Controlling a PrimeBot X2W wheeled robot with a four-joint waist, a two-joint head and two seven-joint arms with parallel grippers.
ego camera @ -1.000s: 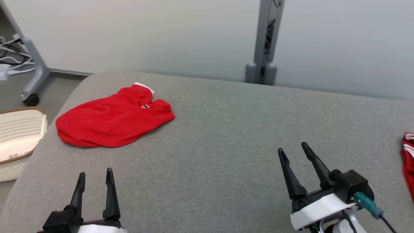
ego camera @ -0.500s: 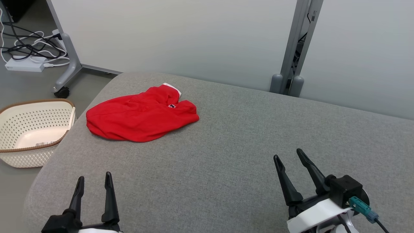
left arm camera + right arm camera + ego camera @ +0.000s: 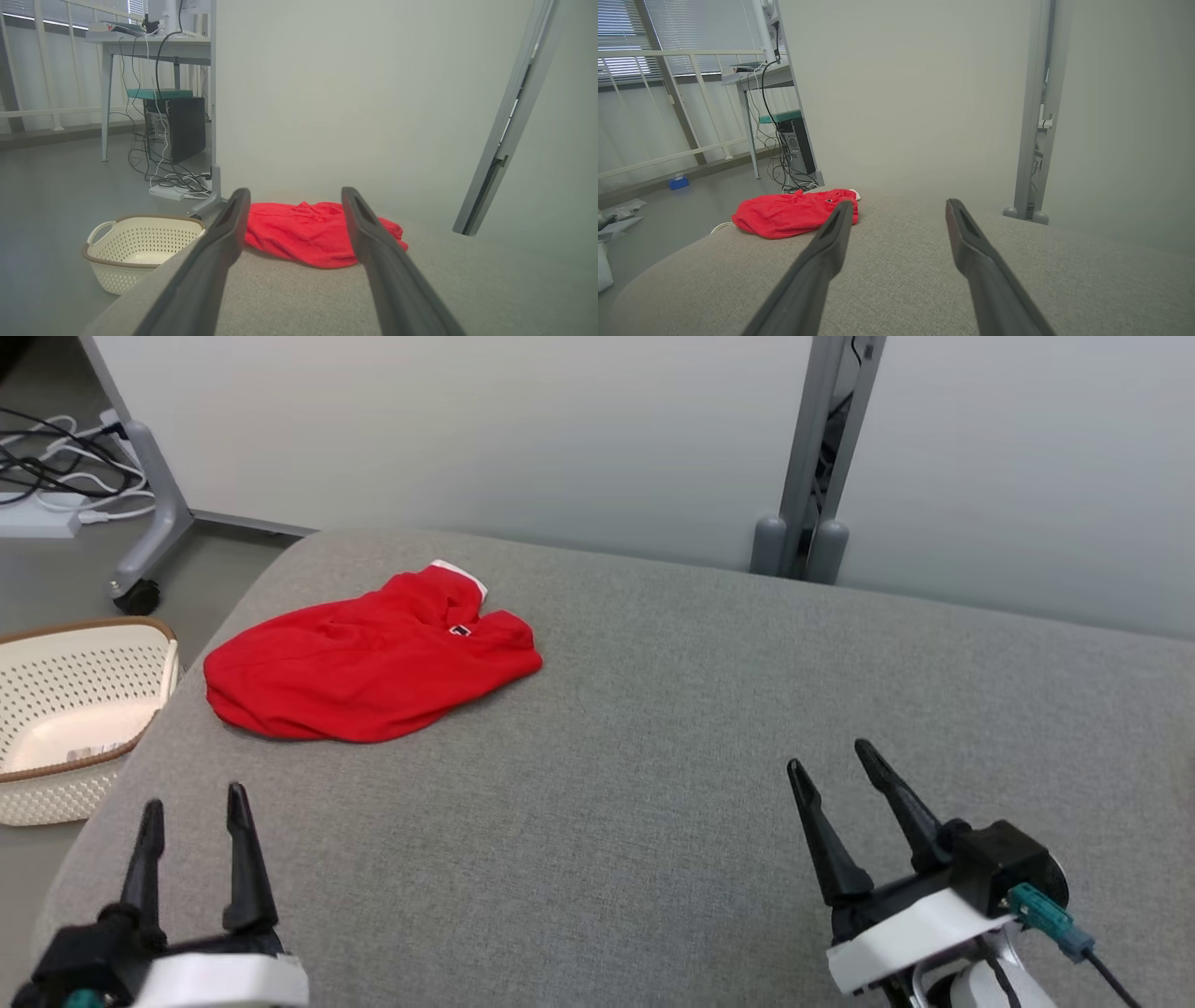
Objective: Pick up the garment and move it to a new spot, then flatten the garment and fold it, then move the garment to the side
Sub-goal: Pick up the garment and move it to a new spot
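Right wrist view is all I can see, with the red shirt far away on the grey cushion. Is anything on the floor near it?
Observer: Yes, a cream basket sits on the floor beside the cushion's left edge, near the red shirt.
Operator: Where's the other claw?
Observer: The left gripper is open over the cushion's near left corner, fingers aimed toward the shirt.
Operator: Is the basket full?
Observer: No, it looks nearly empty.
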